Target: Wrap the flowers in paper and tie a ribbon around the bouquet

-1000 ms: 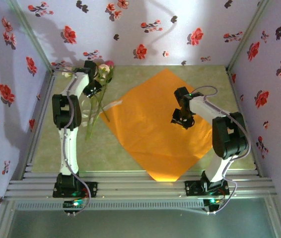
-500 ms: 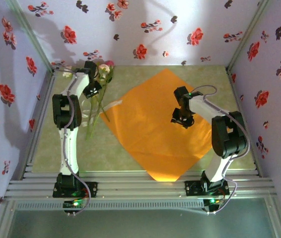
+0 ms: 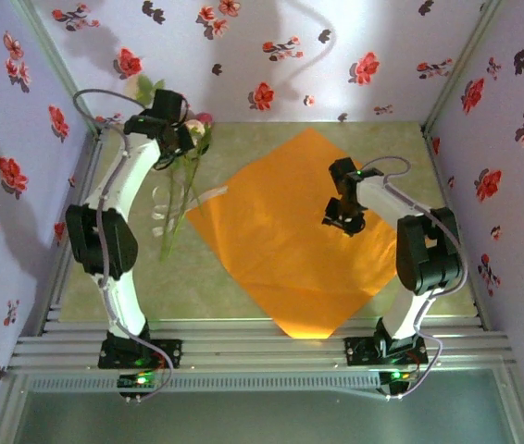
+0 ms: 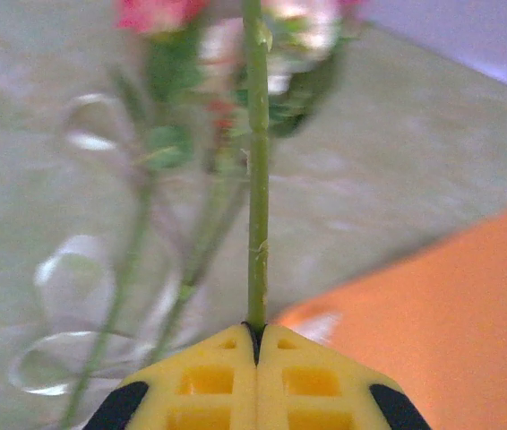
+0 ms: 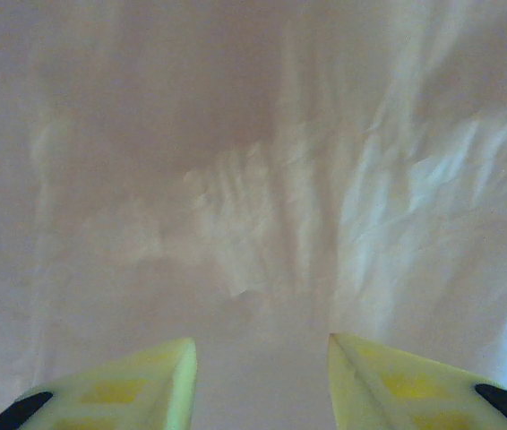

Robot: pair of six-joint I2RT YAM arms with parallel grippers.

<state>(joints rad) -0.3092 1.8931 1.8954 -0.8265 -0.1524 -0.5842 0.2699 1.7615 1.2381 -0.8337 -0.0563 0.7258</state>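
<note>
One flower stem pinched in my left, my right open over the paper.

The orange paper point(image 3: 280, 250) lay flat on the table point(image 3: 86, 277), one corner at the near edge. My right fingers point(image 5: 137, 381) hung over its right part, parted and holding nothing. Farther back, at the far left, my left fingers point(image 4: 209, 376) were clenched on a single green flower stem point(image 4: 256, 179). The other flowers point(image 3: 203, 122) and the looped cream ribbon point(image 4: 61, 269) lay on the table just left of the paper.
</note>
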